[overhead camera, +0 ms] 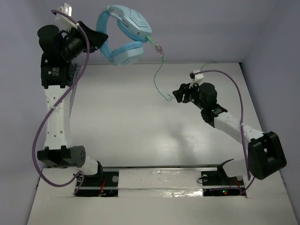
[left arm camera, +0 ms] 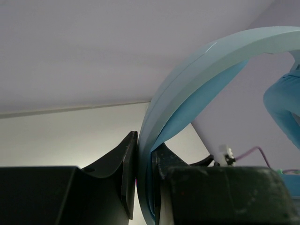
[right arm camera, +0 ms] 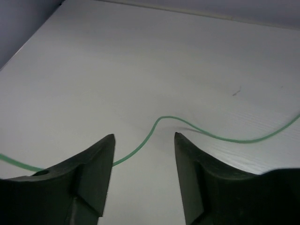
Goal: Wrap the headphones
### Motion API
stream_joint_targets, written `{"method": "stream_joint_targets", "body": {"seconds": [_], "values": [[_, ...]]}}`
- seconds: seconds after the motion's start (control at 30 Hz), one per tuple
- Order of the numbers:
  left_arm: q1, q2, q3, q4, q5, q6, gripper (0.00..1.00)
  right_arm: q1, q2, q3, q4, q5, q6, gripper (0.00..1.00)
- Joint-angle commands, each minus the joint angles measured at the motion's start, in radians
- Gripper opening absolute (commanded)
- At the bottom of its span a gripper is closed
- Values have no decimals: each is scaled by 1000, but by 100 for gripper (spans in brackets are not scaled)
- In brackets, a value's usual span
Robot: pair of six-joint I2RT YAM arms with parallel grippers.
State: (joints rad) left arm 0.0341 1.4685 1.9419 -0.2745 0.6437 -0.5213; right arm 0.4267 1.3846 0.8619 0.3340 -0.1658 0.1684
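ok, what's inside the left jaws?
The headband of the headphones, pinched edge-on between them. How far down the band runs is hidden behind the left jaws.

The left arm (overhead camera: 57, 112) and right arm (overhead camera: 229, 123) share white link shells set between bulky black joint housings, the left's dotted with small holes. Each ends in a black tool, the left tool (overhead camera: 102, 37) and right tool (right arm camera: 144, 136), with two wedge-shaped fingers (right arm camera: 93, 183). A thick purple cable (overhead camera: 38, 140) trails along each arm.

— What sort of place is this?
— A robotics lab bench: left arm (overhead camera: 56, 117) and right arm (overhead camera: 229, 124) bolted along the bottom edge, white table (overhead camera: 131, 136) mid-frame, plain lavender walls (overhead camera: 211, 28) across the top.
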Motion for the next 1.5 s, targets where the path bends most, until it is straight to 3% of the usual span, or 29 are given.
{"method": "stream_joint_targets", "body": {"seconds": [0.0, 0.1, 0.17, 0.2, 0.27, 0.37, 0.43, 0.5, 0.6, 0.7, 0.83, 1.03, 1.17, 1.4, 1.47], "values": [[1, -5, 40, 78, -3, -57, 0, 9, -56, -26, 53, 25, 10, 62], [1, -8, 55, 78, 4, -74, 0, 18, -13, 37, -39, -6, -23, 61], [1, 3, 107, 57, -4, -62, 0, 18, -18, 46, -73, 38, -29, 48], [1, 18, 129, 31, -7, -56, 0, 18, -24, 48, -113, 57, -30, 32], [1, 33, 164, 21, -12, -59, 0, 18, -42, 48, -142, 101, -24, 26], [1, 35, 143, 52, 7, -84, 0, 18, -38, 46, -179, 57, -30, 30], [1, 20, 117, 73, 16, -91, 0, 41, -26, 32, -143, -44, -49, 59], [1, -6, 91, 89, 20, -91, 0, 52, 8, 46, -119, -49, -58, 82], [1, -40, 51, 87, 19, -77, 0, 66, 72, 106, -104, 82, -89, 86], [1, -63, 31, 96, 30, -77, 0, 66, 122, 146, -90, 132, -130, 86], [1, -85, -12, 143, 82, -120, 0, 66, 204, 180, 58, 91, -135, 85], [1, -115, -41, 161, 146, -143, 0, 66, 274, 181, 299, 0, -106, 81], [1, -152, -121, 164, 174, -152, 0, 66, 317, 222, 369, -96, -63, 78], [1, -203, -268, 207, 189, -212, 0, 66, 392, 233, 565, -330, 163, 61], [1, -206, -296, 230, 214, -252, 0, 66, 418, 229, 596, -331, 171, 49]]}}
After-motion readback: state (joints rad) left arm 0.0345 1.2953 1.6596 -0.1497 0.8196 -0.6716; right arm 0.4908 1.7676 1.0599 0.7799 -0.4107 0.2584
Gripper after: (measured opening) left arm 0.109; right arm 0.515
